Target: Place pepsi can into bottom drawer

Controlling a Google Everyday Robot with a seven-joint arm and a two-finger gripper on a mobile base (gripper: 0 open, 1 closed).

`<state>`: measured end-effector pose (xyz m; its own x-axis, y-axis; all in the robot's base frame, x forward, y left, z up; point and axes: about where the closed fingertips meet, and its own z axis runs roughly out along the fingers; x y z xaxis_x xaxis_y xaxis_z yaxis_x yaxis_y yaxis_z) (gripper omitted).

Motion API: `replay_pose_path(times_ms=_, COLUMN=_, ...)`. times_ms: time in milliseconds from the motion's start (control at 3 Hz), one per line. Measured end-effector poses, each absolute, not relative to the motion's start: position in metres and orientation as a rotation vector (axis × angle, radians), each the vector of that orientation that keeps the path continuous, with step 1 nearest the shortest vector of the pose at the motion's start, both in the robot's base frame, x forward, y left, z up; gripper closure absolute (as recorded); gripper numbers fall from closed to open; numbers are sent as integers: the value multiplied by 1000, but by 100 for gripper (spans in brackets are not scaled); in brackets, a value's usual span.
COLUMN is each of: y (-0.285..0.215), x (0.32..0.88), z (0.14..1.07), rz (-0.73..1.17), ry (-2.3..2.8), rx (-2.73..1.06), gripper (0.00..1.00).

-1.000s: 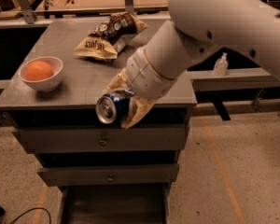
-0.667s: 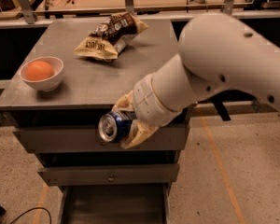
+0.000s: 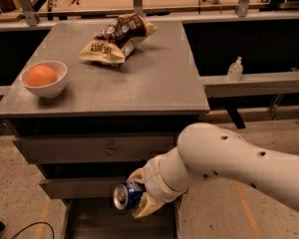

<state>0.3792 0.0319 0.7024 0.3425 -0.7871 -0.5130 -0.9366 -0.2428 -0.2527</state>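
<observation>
The pepsi can [image 3: 126, 195] is blue with a silver top and lies sideways, its top facing left. My gripper [image 3: 139, 194] is shut on the pepsi can, with one tan finger [image 3: 137, 174] above it and one below. The can hangs in front of the middle drawer front, just above the open bottom drawer [image 3: 117, 224]. The drawer's dark inner floor shows under the can, with a grey side wall at the left. My white arm reaches in from the lower right.
On the grey cabinet top [image 3: 154, 88] stand a white bowl [image 3: 45, 78] holding an orange fruit and a brown-and-yellow snack bag [image 3: 117, 38]. Two shut grey drawers [image 3: 97, 148] sit above the open one. A clear bottle [image 3: 234, 68] stands on a shelf at right. A cable lies on the floor at lower left.
My gripper has carried the pepsi can down from the cabinet's top edge, past the upper drawer front, to just above the open bottom drawer.
</observation>
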Motion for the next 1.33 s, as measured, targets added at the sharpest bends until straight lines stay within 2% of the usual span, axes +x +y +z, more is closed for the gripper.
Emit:
replay_pose_path(times_ms=667, y=28, x=384, z=677, rz=412, ry=1541, rx=-2039, gripper=100)
replay_pose_path(times_ms=1333, y=6, x=399, z=542, rz=435, ry=1708, rx=-1903, gripper=100)
